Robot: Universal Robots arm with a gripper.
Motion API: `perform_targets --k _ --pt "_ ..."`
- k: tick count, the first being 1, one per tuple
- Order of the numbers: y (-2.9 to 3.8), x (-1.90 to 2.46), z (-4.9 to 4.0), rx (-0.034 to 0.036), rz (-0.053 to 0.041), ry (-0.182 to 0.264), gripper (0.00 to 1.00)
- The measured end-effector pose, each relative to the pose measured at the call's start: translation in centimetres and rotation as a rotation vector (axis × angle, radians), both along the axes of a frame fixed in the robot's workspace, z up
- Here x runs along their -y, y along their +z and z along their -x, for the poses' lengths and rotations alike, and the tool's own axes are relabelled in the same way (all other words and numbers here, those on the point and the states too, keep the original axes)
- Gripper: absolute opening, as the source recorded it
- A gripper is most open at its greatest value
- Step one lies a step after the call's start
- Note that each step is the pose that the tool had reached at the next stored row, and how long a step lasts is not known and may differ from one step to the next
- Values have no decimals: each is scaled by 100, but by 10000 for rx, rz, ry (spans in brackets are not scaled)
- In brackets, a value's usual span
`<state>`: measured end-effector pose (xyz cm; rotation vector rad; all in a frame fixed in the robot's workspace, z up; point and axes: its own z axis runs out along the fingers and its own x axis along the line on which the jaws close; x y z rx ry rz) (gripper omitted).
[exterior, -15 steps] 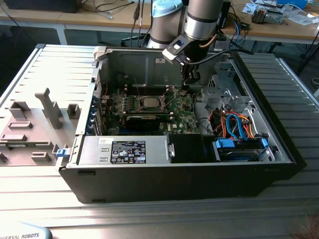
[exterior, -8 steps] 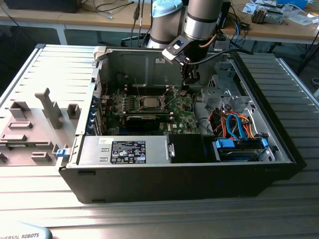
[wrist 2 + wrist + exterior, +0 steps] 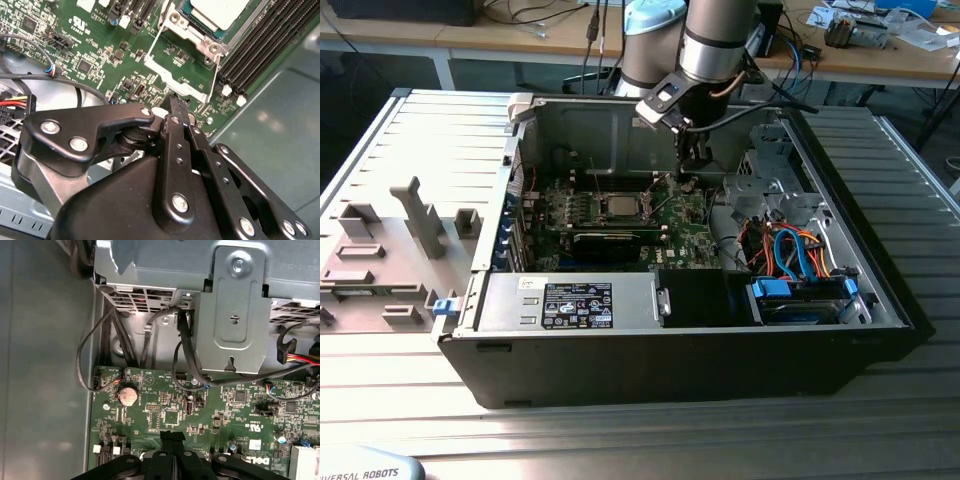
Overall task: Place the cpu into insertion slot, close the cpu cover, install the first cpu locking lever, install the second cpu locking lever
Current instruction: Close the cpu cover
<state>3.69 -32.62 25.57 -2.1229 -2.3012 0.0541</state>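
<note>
Grey ribbed metal forms the table [image 3: 620,430], and an open computer case [image 3: 670,360] lies on it on its side. The green motherboard [image 3: 688,228] covers the case floor. The arm [image 3: 715,40] reaches down into the case from its far wall.

The gripper [image 3: 175,106] hangs low over the board, between the board's middle and its edge on the exterior view's right. Both wrist views show its fingers pressed together with nothing between them.

The insertion slot [image 3: 197,35] sits in the middle of the board. The cpu [image 3: 220,10] already lies inside its metallic rim, silver top upward.

The cpu cover [image 3: 172,80] appears swung open, away from the slot. The green board shows through its window, and its free edge is just beside the fingertips. I cannot tell whether they touch it.

I judge that placing the chip is done and that closing the cover is the step in hand. That would call for the closed fingers to bear on the free edge and swing the frame over its hinge onto the chip. The push should be steady, so the frame comes down flat and does not knock the chip out of place.
</note>
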Motion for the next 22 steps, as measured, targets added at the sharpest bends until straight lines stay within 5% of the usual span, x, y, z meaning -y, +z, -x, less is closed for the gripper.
perform_targets --k 22 --pt "-14 0 291 3 0 -1 11"
